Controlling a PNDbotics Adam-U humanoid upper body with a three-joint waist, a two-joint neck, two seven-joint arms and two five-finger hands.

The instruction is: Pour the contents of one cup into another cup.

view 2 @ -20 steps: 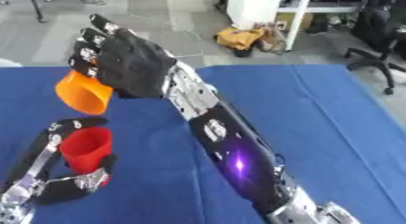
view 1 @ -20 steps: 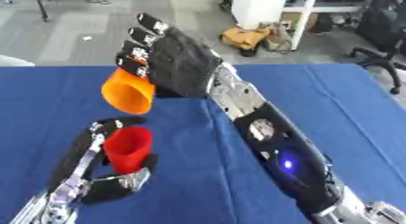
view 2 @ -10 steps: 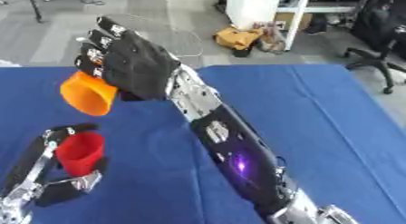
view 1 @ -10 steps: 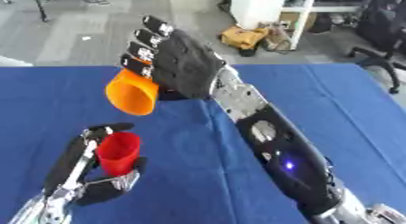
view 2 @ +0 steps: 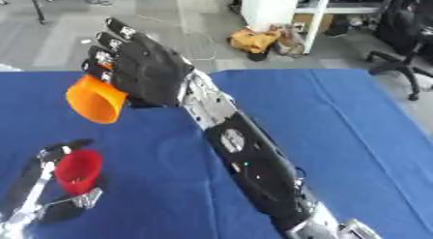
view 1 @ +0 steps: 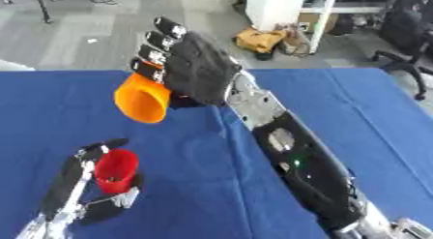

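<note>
my right hand is gripping the orange cup, fingers curled round it, tipping it sideways in the air. below and to its left, my left hand is clasping the red cup upright above the blue surface.

Orange cup in the black right hand (white patches on its fingers); red cup at the black-and-silver left hand; plain blue tabletop.

table: blue cloth | above it: red cup, upright
</note>
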